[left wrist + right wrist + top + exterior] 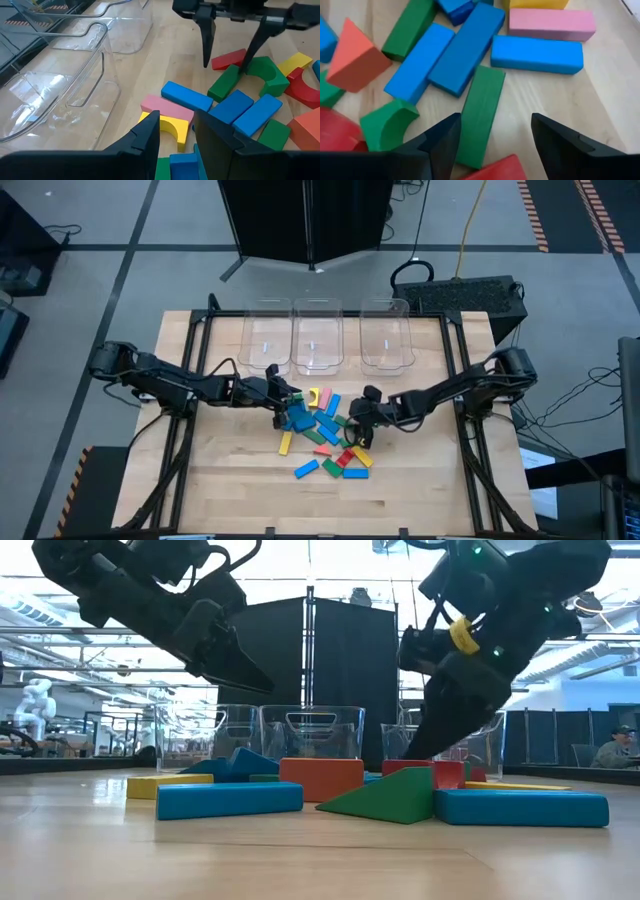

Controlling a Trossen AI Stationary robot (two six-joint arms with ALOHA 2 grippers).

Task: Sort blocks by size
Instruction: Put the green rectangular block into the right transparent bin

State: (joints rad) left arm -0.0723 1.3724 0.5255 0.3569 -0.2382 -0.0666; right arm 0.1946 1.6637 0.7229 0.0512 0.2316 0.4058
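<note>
Now | right gripper [492, 145] spread | green block [481, 115] between jaws

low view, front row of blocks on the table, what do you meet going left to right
yellow flat block → long blue block → orange-red block → green wedge → long blue block at the right

In the high view the blocks [325, 435] are too small to size and partly under both grippers; the right wrist view cuts off a red block [492, 170] and a yellow block [535, 4].
</note>
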